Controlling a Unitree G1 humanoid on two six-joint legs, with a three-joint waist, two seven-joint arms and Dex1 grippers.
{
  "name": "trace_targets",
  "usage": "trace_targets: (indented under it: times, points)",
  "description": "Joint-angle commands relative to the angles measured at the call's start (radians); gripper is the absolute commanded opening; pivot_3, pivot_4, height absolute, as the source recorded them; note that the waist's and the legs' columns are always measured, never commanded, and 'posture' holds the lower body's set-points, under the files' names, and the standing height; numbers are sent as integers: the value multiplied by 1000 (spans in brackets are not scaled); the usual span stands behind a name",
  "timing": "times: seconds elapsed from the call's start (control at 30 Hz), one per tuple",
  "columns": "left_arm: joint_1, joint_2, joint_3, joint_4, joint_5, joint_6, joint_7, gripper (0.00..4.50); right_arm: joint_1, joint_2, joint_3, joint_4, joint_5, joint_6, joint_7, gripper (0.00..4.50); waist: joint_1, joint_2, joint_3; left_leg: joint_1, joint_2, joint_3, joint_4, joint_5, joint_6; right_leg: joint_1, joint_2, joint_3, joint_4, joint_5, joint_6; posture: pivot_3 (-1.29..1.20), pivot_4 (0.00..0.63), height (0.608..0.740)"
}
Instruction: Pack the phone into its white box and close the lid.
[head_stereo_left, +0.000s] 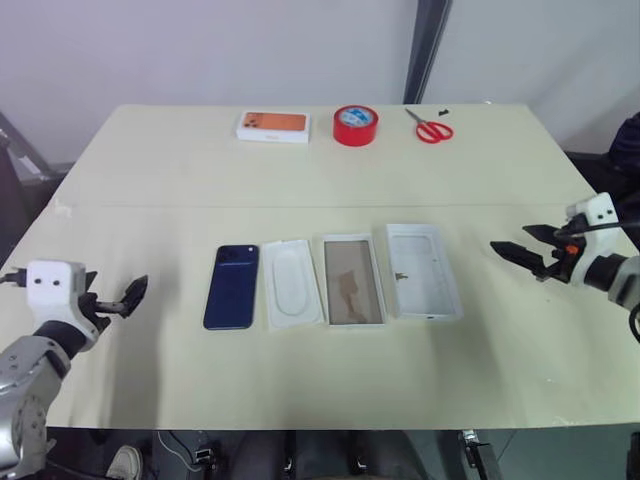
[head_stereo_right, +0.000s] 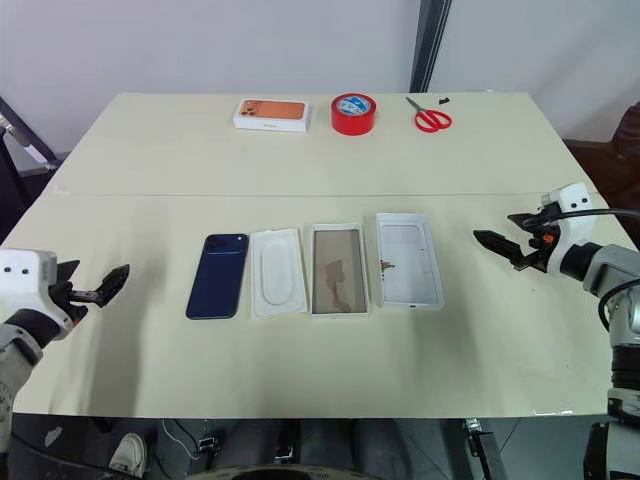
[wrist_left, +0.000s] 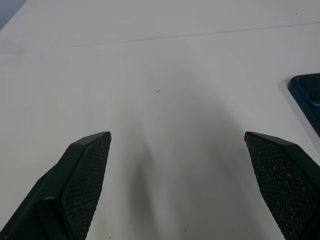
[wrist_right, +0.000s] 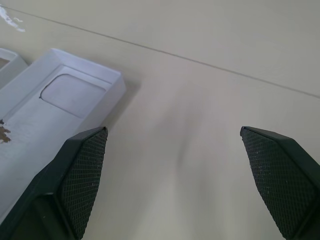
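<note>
The phone (head_stereo_left: 232, 286) lies flat on the pale table (head_stereo_left: 150, 180), back up, camera bump at its far corner, at the left end of a row of four items set side by side near the table's middle. Just to its right sits the white box (head_stereo_left: 292, 284) — a shallow tray with a rounded recess, not touching the phone. Next in the row is a white-framed tray with a brownish sheet (head_stereo_left: 352, 280) inside it, and at the right end the lid (head_stereo_left: 422, 271), a deeper plain white tray, open side up, with a small dark mark on its inner floor.

The left gripper (head_stereo_left: 126, 297) hovers above the table well to the left of the phone, fingers spread wide, nothing between them; its wrist view shows bare tabletop and one corner of the phone. The right gripper (head_stereo_left: 524, 250) hangs near the table's right edge, to the right of the lid and apart from it, jaws likewise wide and empty.

Along the far edge — a white box with an orange top (head_stereo_left: 273, 125), a roll of red tape (head_stereo_left: 355, 125) and red-handled scissors (head_stereo_left: 431, 127), well apart from the row.
</note>
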Motion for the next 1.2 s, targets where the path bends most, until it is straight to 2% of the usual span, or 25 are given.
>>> trace_targets:
  times: [0.03,0.43,0.73,0.83,0.93,1.2]
  points:
    - [1,-10,29,-47,-11,-2,21,4500,-17,-30,-12,-2,-2,-18,12,4453,1,0,0,0,0,0,0,0,0,0,0,0,0,0,0,0,150,725]
    - [-33,-37,-28,-125,-63,65,40,4500,-16,-5,28,-137,16,28,6,4453,0,0,0,0,0,0,0,0,0,0,0,0,0,0,0,0,150,725]
    - [-175,-48,-260,-243,-170,243,44,4500,15,40,122,-410,49,79,1,4453,2,0,0,0,0,0,0,0,0,0,0,0,0,0,0,0,150,725]
    - [-243,-89,-348,-266,-188,350,120,4500,28,56,159,-493,64,91,1,4453,3,0,0,0,0,0,0,0,0,1,0,0,0,0,0,0,150,725]
    - [-315,-145,-384,-292,-241,495,190,4500,22,63,179,-557,88,108,3,4453,3,0,0,0,0,0,1,0,0,1,0,0,0,0,0,0,150,725]
    - [-430,-339,-276,-295,-361,816,354,4500,-4,60,213,-572,95,92,21,4453,3,-1,1,0,0,0,2,0,0,1,2,-1,1,0,1,0,150,725]
